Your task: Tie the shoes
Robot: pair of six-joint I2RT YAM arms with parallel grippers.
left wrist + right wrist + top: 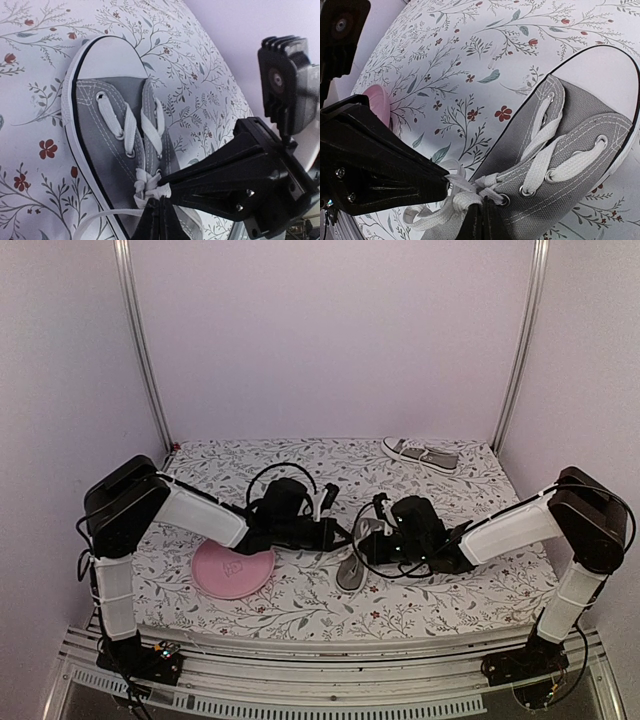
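At the near shoe (352,565), the lace (560,167) is pinched by left claw (158,219) and right claw (481,219) (both clamped shut), presumably so it can be drawn tight.

Both arms leaned in low from the outer corners, elbows bent. The left arm (200,515) carried its jaws pressed fully together, tips angled downward. The right arm (510,528) brought its jaws, likewise closed, just beside the left jaws, tips almost meeting.
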